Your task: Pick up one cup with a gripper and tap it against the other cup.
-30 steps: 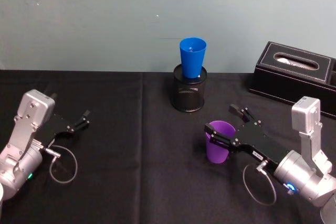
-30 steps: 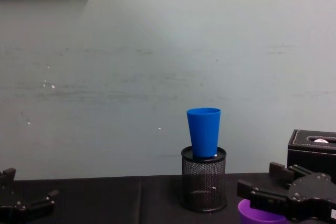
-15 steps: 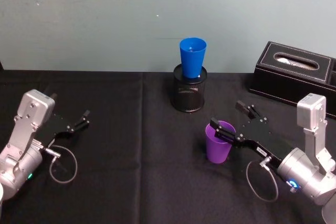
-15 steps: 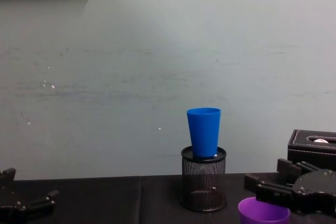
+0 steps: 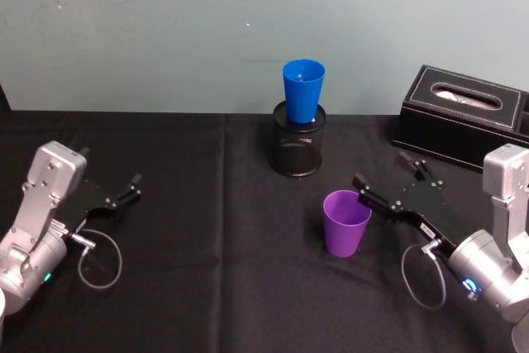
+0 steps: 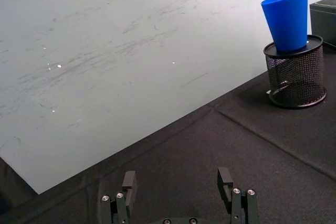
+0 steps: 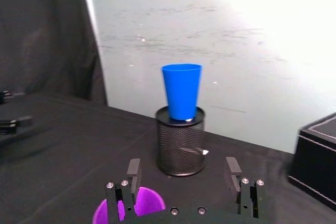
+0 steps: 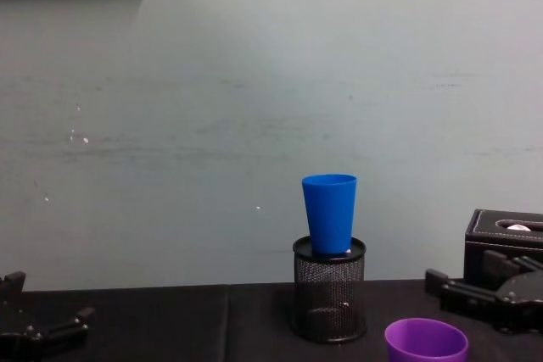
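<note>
Black-clothed table [image 5: 207, 287], purple cup [image 5: 345, 222], mesh holder [image 5: 297, 150], black box [image 5: 463, 121]

Tall cup [image 5: 303, 90] stands on mesh holder [image 5: 297, 150], behind wide cup [image 5: 345, 222]; box [image 5: 463, 121] at right rear.

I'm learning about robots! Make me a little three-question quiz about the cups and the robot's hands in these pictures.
1. True or false: the blue cup stands on the black mesh holder.
2. Which gripper is closer to the purple cup? A) the left gripper B) the right gripper
3. Fill in: the right gripper's fingers are ____, and the purple cup stands on the black tablecloth with nothing holding it.

Key:
1. True.
2. B. It sits just beside the cup; the left gripper rests far off on the left side of the table.
3. Open.
</note>
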Controlling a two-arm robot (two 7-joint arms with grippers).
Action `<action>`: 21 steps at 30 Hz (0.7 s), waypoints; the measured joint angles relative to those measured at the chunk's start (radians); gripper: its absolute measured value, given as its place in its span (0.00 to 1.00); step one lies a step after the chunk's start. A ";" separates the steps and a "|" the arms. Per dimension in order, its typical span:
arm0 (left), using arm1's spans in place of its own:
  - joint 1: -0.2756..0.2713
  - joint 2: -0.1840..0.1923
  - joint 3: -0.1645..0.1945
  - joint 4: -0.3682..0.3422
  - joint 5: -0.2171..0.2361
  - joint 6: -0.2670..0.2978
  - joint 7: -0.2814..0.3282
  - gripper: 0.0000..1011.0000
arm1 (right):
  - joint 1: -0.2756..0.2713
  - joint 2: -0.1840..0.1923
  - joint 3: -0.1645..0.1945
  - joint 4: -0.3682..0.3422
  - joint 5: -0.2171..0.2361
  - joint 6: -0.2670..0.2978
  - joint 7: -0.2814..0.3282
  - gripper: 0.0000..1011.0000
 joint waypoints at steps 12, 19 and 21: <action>0.000 0.000 0.000 0.000 0.000 0.000 0.000 1.00 | -0.012 -0.033 0.056 0.018 -0.030 0.002 -0.064 0.99; 0.000 0.000 0.000 0.000 0.000 0.000 0.000 1.00 | -0.013 -0.052 0.082 0.035 -0.047 0.006 -0.094 0.99; 0.000 0.000 0.000 0.000 0.000 0.000 0.000 1.00 | -0.013 -0.058 0.088 0.043 -0.056 0.006 -0.102 0.99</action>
